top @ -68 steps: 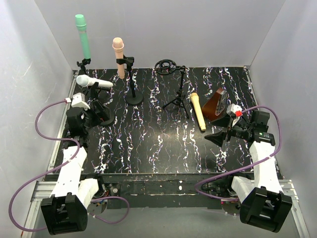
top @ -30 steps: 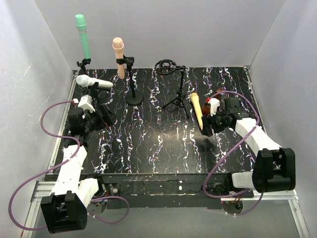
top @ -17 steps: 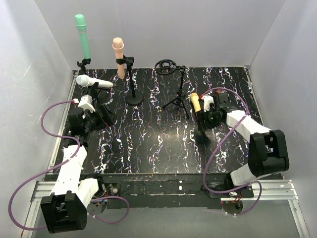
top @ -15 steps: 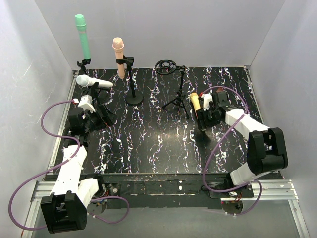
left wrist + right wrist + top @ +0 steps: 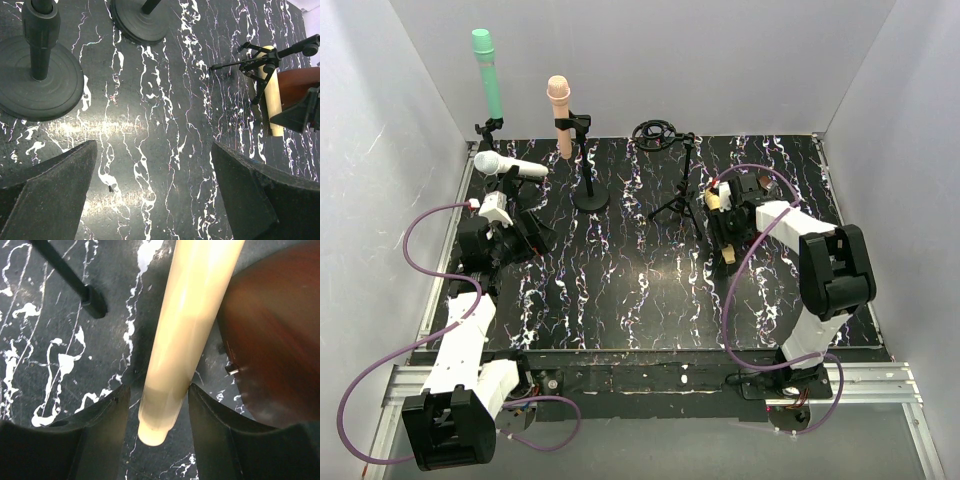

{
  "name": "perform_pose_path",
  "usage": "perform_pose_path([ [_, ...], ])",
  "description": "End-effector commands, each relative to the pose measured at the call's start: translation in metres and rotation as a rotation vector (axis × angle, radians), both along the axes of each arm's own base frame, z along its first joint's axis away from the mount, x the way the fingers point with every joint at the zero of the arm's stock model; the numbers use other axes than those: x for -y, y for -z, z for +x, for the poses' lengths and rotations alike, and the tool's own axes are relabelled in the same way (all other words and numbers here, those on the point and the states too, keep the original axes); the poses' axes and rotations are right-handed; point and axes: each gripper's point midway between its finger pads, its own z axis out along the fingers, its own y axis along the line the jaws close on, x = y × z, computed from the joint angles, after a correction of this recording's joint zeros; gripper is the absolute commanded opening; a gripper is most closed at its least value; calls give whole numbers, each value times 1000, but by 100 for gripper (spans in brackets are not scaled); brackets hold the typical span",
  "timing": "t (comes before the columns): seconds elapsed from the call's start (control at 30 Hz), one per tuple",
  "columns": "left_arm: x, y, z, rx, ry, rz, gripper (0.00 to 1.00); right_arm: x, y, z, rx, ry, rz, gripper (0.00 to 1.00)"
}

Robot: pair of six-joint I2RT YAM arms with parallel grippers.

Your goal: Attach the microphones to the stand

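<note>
Nothing legible in any view — no text, label, brand, number or sign.
</note>
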Motion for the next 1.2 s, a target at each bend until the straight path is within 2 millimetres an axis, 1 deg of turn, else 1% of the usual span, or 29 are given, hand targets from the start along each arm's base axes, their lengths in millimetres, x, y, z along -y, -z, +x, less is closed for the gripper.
perform_pose_path([
  [0.0,4,-22,5,67,22,-1,98,7,0,16,14,39,-65,58],
  [0.13,8,-23,5,74,45,-16,98,7,9,13,-15,31,-76,52],
  [0.27,18,-28,4,93,94,-48,98,5,14,7,-46,28,-66,34],
  [0.3,19,-30,4,99,102,-52,98,6,16,5,-56,32,-67,31],
  [0.33,21,-32,3,107,112,-58,98,1,16,2,-68,23,-42,28],
  [0.4,26,-37,1,125,143,-75,98,1,18,-2,-82,19,-39,23],
  [0.5,39,-47,-3,166,213,-112,98,0,14,-8,-85,21,-21,13],
  [0.57,48,-51,-7,187,260,-138,98,-4,6,-13,-75,13,11,8],
  [0.6,53,-54,-9,197,286,-156,98,-6,-1,-17,-66,7,32,6],
  [0.63,56,-57,-10,215,306,-166,98,-8,-11,-19,-43,4,54,5],
  [0.7,64,-61,-13,223,346,-196,98,-11,-24,-27,-19,-10,92,2],
  [0.77,71,-65,-17,231,378,-227,98,-13,-37,-32,12,-21,129,1],
  [0.83,77,-73,-20,262,408,-274,98,-14,-49,-37,39,-30,162,1],
  [0.93,86,-79,-28,254,441,-369,98,-14,-65,-44,76,-40,209,1],
  [1.07,96,-77,-39,210,439,-485,98,-9,-82,-54,109,-34,264,1],
  [1.1,107,-77,-46,195,468,-512,98,-7,-85,-57,109,-31,280,1],
  [1.17,119,-78,-55,180,482,-542,98,-2,-91,-63,114,-18,301,1],
])
